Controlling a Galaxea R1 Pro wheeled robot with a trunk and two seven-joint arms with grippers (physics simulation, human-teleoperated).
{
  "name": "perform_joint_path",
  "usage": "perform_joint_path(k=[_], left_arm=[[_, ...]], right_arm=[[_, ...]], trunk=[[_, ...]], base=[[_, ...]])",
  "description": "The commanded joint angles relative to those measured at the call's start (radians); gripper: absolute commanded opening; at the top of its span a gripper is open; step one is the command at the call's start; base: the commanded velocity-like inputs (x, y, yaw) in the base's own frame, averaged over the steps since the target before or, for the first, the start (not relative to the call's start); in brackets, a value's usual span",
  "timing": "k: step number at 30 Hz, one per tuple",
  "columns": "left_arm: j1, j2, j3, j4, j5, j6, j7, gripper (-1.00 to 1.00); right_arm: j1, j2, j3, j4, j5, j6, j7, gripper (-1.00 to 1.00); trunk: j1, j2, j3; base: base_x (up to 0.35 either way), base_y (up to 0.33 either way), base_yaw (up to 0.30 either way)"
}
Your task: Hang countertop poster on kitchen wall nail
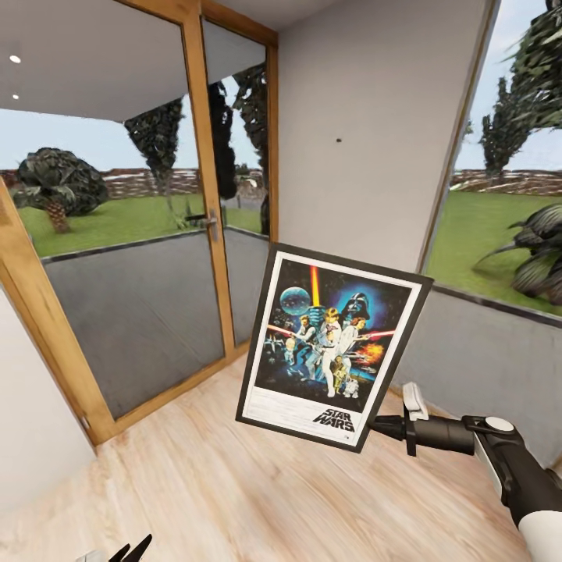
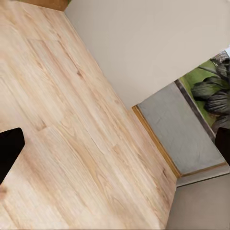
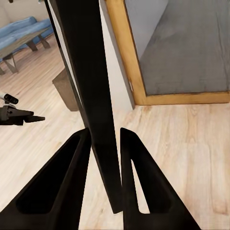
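We see a light wood floor under a wood-framed glass door with a metal handle. Right of the door, a plain white wall carries a small dark nail. Further right, a window shows grass and plants. A blue sofa sits far from the door.

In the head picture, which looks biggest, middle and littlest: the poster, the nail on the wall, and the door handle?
1. Poster: biggest by far, though it is held close to the camera, which helps.
2. Door handle: much smaller.
3. Nail: littlest, just a dark dot on the wall.
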Motion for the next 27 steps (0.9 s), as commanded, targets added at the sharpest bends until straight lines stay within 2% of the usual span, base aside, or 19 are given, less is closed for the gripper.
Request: perform_joint_path(k=[1, 27], left_arm=[[-0.001, 0.0, -0.008, 0.0, 0.007, -0.005, -0.001, 1.0], [-0.001, 0.0, -0.008, 0.0, 0.007, -0.005, -0.001, 1.0]], right_arm=[[-0.001, 0.0, -0.002, -0.001, 0.003, 0.013, 0.007, -1.0], [-0.001, 0.0, -0.002, -0.004, 0.003, 0.012, 0.007, -1.0]], trunk=[[0.001, -0.002, -0.002], [0.001, -0.002, -0.002]], base=[[0.244, 0.276, 0.0], [0.244, 0.277, 0.0]])
